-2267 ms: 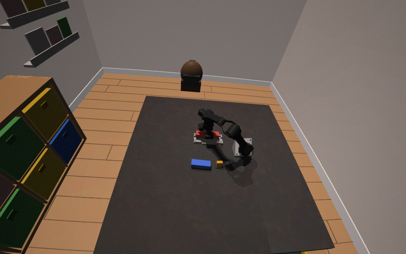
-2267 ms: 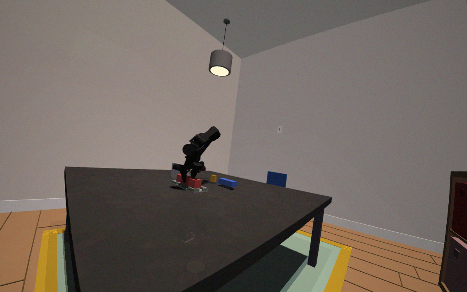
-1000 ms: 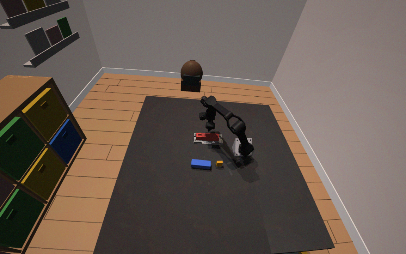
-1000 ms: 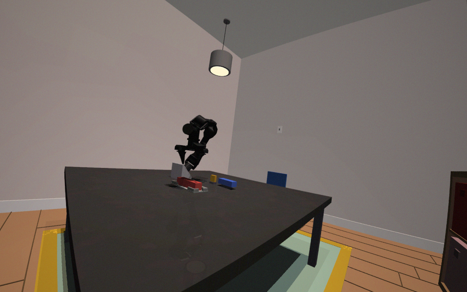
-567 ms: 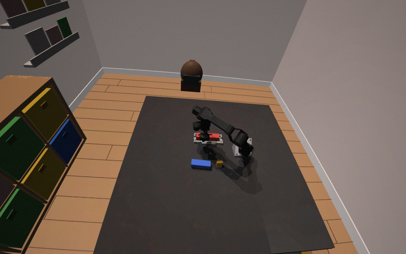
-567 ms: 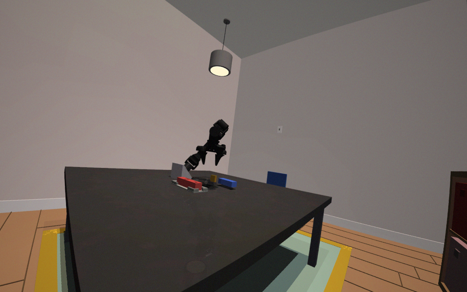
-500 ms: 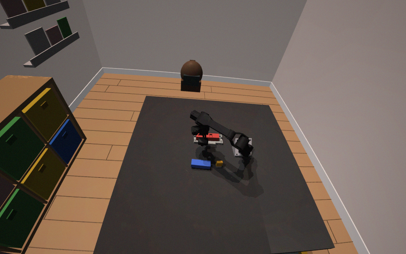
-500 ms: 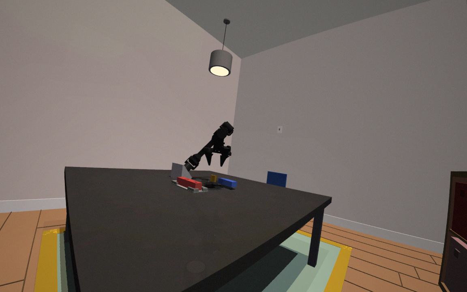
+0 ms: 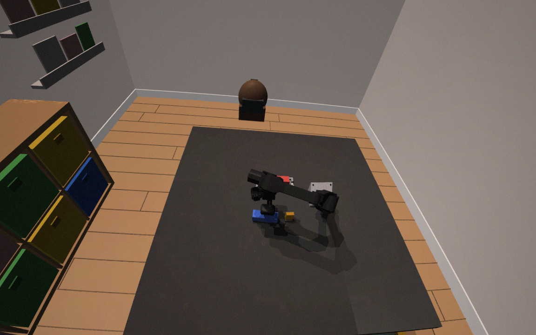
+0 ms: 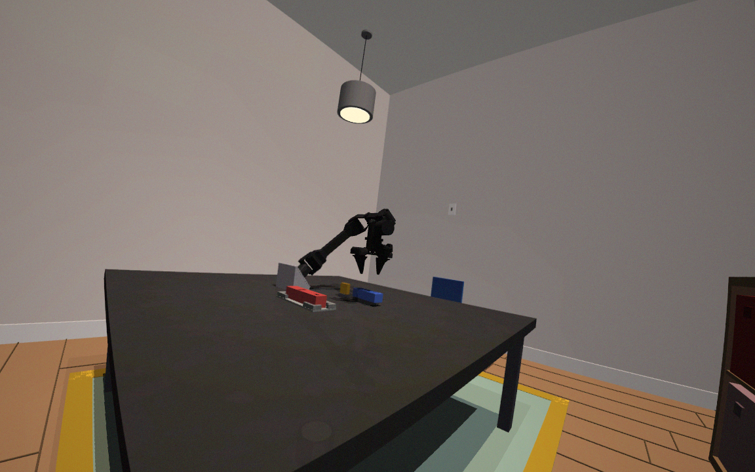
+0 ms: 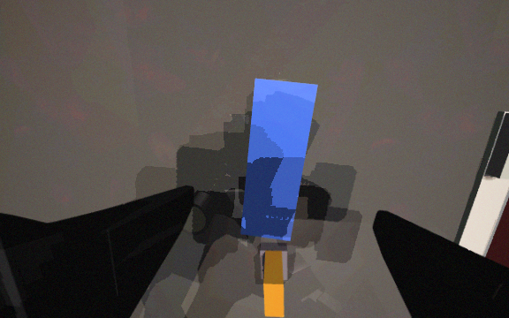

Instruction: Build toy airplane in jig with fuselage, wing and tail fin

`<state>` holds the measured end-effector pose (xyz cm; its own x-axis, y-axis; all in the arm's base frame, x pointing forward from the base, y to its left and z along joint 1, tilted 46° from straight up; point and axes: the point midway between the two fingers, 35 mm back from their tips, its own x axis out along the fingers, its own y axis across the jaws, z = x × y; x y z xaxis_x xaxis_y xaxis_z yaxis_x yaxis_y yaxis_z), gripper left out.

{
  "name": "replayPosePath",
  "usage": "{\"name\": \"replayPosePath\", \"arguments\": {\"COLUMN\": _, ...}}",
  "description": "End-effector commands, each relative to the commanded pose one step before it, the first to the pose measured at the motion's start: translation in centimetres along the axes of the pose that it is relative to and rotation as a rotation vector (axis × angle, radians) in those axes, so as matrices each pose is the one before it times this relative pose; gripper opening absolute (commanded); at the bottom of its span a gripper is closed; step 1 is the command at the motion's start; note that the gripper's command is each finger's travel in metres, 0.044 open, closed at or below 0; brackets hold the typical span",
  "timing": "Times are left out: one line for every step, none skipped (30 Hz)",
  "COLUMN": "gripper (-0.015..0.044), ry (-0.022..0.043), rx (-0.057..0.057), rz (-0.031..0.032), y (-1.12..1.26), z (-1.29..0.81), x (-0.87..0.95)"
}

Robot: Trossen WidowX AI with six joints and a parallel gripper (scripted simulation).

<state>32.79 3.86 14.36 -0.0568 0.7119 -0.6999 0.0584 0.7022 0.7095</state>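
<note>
The black gripper (image 10: 369,270) hangs in the air above the counter (image 10: 251,352), fingers spread wide and pointing down, with nothing between them. The counter is a matte, dark charcoal slab on square legs. Directly below the gripper lies the wing (image 11: 279,150), a flat, smooth blue rectangular block, on a small stand on the counter; in the wrist view it runs lengthwise between the two dark, wedge-shaped fingers and is partly shaded by the arm's shadow. Just beside one short end sits the tail fin (image 11: 274,287), a small yellow-orange block, close to the wing but apart from it. Off to the side, the red fuselage (image 10: 306,295), a long boxy bar, lies in the pale grey jig (image 10: 326,307), low and level within its cradle. The wing and tail fin each rest on a small stand on the counter, well apart from the fuselage.
</note>
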Motion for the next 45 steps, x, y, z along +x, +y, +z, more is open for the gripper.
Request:
{"name": "replayPosePath", "arguments": {"gripper": 0.0440, "ry": 0.01074, "rx": 0.0023, "rz": 0.00875, "y": 0.352, "z": -0.309, "x": 2.901}}
{"name": "replayPosePath", "arguments": {"gripper": 0.0440, "ry": 0.00008, "rx": -0.0001, "rz": 0.00058, "y": 0.010, "z": -0.035, "x": 0.522}}
{"name": "replayPosePath", "arguments": {"gripper": 0.0440, "ry": 0.00004, "rx": 0.0000, "rz": 0.00022, "y": 0.004, "z": -0.014, "x": 0.174}}
{"name": "replayPosePath", "arguments": {"gripper": 0.0440, "ry": 0.00000, "rx": 0.0000, "rz": 0.00000, "y": 0.000, "z": 0.000, "x": 0.000}}
{"name": "replayPosePath", "arguments": {"gripper": 0.0440, "ry": 0.00000, "rx": 0.0000, "rz": 0.00000, "y": 0.000, "z": 0.000, "x": 0.000}}
{"name": "replayPosePath", "arguments": {"gripper": 0.0440, "ry": -0.00002, "rx": 0.0000, "rz": 0.00001, "y": 0.000, "z": 0.003, "x": 0.120}}
{"name": "replayPosePath", "arguments": {"gripper": 0.0440, "ry": -0.00005, "rx": 0.0000, "rz": 0.00007, "y": 0.002, "z": 0.006, "x": 0.359}}
{"name": "replayPosePath", "arguments": {"gripper": 0.0440, "ry": -0.00004, "rx": -0.0001, "rz": 0.00021, "y": 0.005, "z": -0.001, "x": 0.537}}
{"name": "replayPosePath", "arguments": {"gripper": 0.0440, "ry": 0.00000, "rx": -0.0001, "rz": 0.00022, "y": 0.004, "z": -0.006, "x": 0.358}}
{"name": "replayPosePath", "arguments": {"gripper": 0.0440, "ry": 0.00001, "rx": 0.0000, "rz": 0.00008, "y": 0.002, "z": -0.003, "x": 0.119}}
{"name": "replayPosePath", "arguments": {"gripper": 0.0440, "ry": -0.00001, "rx": 0.0000, "rz": -0.00002, "y": 0.000, "z": 0.002, "x": 0.026}}
{"name": "replayPosePath", "arguments": {"gripper": 0.0440, "ry": -0.00003, "rx": 0.0000, "rz": -0.00005, "y": -0.001, "z": 0.006, "x": 0.078}}
{"name": "replayPosePath", "arguments": {"gripper": 0.0440, "ry": -0.00004, "rx": 0.0000, "rz": -0.00007, "y": -0.001, "z": 0.009, "x": 0.131}}
{"name": "replayPosePath", "arguments": {"gripper": 0.0440, "ry": -0.00005, "rx": 0.0000, "rz": -0.00007, "y": -0.001, "z": 0.010, "x": 0.161}}
{"name": "replayPosePath", "arguments": {"gripper": 0.0440, "ry": -0.00005, "rx": 0.0000, "rz": -0.00006, "y": -0.001, "z": 0.009, "x": 0.161}}
{"name": "replayPosePath", "arguments": {"gripper": 0.0440, "ry": -0.00005, "rx": 0.0000, "rz": -0.00005, "y": -0.001, "z": 0.009, "x": 0.161}}
{"name": "replayPosePath", "arguments": {"gripper": 0.0440, "ry": -0.00004, "rx": 0.0000, "rz": -0.00003, "y": -0.001, "z": 0.008, "x": 0.161}}
{"name": "replayPosePath", "arguments": {"gripper": 0.0440, "ry": -0.00004, "rx": 0.0000, "rz": -0.00002, "y": 0.000, "z": 0.007, "x": 0.161}}
{"name": "replayPosePath", "arguments": {"gripper": 0.0440, "ry": -0.00004, "rx": 0.0000, "rz": -0.00001, "y": 0.000, "z": 0.006, "x": 0.160}}
{"name": "replayPosePath", "arguments": {"gripper": 0.0440, "ry": -0.00003, "rx": 0.0000, "rz": 0.00000, "y": 0.000, "z": 0.005, "x": 0.160}}
{"name": "replayPosePath", "arguments": {"gripper": 0.0440, "ry": -0.00003, "rx": 0.0000, "rz": 0.00002, "y": 0.001, "z": 0.004, "x": 0.160}}
{"name": "replayPosePath", "arguments": {"gripper": 0.0440, "ry": -0.00002, "rx": 0.0000, "rz": 0.00003, "y": 0.001, "z": 0.003, "x": 0.160}}
{"name": "replayPosePath", "arguments": {"gripper": 0.0440, "ry": -0.00002, "rx": 0.0000, "rz": 0.00004, "y": 0.001, "z": 0.002, "x": 0.160}}
{"name": "replayPosePath", "arguments": {"gripper": 0.0440, "ry": -0.00002, "rx": 0.0000, "rz": 0.00005, "y": 0.001, "z": 0.001, "x": 0.160}}
{"name": "replayPosePath", "arguments": {"gripper": 0.0440, "ry": -0.00001, "rx": 0.0000, "rz": 0.00007, "y": 0.002, "z": 0.000, "x": 0.160}}
{"name": "replayPosePath", "arguments": {"gripper": 0.0440, "ry": -0.00001, "rx": 0.0000, "rz": 0.00008, "y": 0.002, "z": -0.001, "x": 0.160}}
{"name": "replayPosePath", "arguments": {"gripper": 0.0440, "ry": 0.00000, "rx": 0.0000, "rz": 0.00009, "y": 0.002, "z": -0.002, "x": 0.159}}
{"name": "replayPosePath", "arguments": {"gripper": 0.0440, "ry": 0.00000, "rx": 0.0000, "rz": 0.00010, "y": 0.002, "z": -0.003, "x": 0.159}}
{"name": "replayPosePath", "arguments": {"gripper": 0.0440, "ry": 0.00000, "rx": 0.0000, "rz": 0.00011, "y": 0.002, "z": -0.004, "x": 0.159}}
{"name": "replayPosePath", "arguments": {"gripper": 0.0440, "ry": 0.00001, "rx": 0.0000, "rz": 0.00013, "y": 0.003, "z": -0.005, "x": 0.159}}
{"name": "replayPosePath", "arguments": {"gripper": 0.0440, "ry": 0.00001, "rx": 0.0000, "rz": 0.00014, "y": 0.003, "z": -0.006, "x": 0.159}}
{"name": "replayPosePath", "arguments": {"gripper": 0.0440, "ry": 0.00002, "rx": 0.0000, "rz": 0.00015, "y": 0.003, "z": -0.007, "x": 0.159}}
{"name": "replayPosePath", "arguments": {"gripper": 0.0440, "ry": 0.00002, "rx": 0.0000, "rz": 0.00016, "y": 0.003, "z": -0.008, "x": 0.159}}
{"name": "replayPosePath", "arguments": {"gripper": 0.0440, "ry": 0.00003, "rx": 0.0000, "rz": 0.00018, "y": 0.004, "z": -0.009, "x": 0.159}}
{"name": "replayPosePath", "arguments": {"gripper": 0.0440, "ry": 0.00003, "rx": 0.0000, "rz": 0.00019, "y": 0.004, "z": -0.010, "x": 0.158}}
{"name": "replayPosePath", "arguments": {"gripper": 0.0440, "ry": 0.00004, "rx": 0.0000, "rz": 0.00020, "y": 0.004, "z": -0.011, "x": 0.158}}
{"name": "replayPosePath", "arguments": {"gripper": 0.0440, "ry": 0.00004, "rx": 0.0000, "rz": 0.00021, "y": 0.004, "z": -0.011, "x": 0.157}}
{"name": "replayPosePath", "arguments": {"gripper": 0.0440, "ry": 0.00004, "rx": 0.0000, "rz": 0.00018, "y": 0.003, "z": -0.010, "x": 0.125}}
{"name": "replayPosePath", "arguments": {"gripper": 0.0440, "ry": 0.00002, "rx": 0.0000, "rz": 0.00011, "y": 0.002, "z": -0.006, "x": 0.075}}
{"name": "replayPosePath", "arguments": {"gripper": 0.0440, "ry": 0.00001, "rx": 0.0000, "rz": 0.00004, "y": 0.001, "z": -0.002, "x": 0.025}}
{"name": "replayPosePath", "arguments": {"gripper": 0.0414, "ry": 0.00000, "rx": 0.0000, "rz": 0.00000, "y": 0.000, "z": 0.000, "x": 0.000}}
{"name": "replayPosePath", "arguments": {"gripper": 0.0387, "ry": 0.00000, "rx": 0.0000, "rz": 0.00000, "y": 0.000, "z": 0.000, "x": 0.000}}
{"name": "replayPosePath", "arguments": {"gripper": 0.0361, "ry": 0.00000, "rx": 0.0000, "rz": 0.00000, "y": 0.000, "z": 0.000, "x": 0.000}}
{"name": "replayPosePath", "arguments": {"gripper": 0.0335, "ry": 0.00000, "rx": 0.0000, "rz": 0.00000, "y": 0.000, "z": 0.000, "x": 0.000}}
{"name": "replayPosePath", "arguments": {"gripper": 0.0309, "ry": 0.00000, "rx": 0.0000, "rz": 0.00000, "y": 0.000, "z": 0.000, "x": 0.000}}
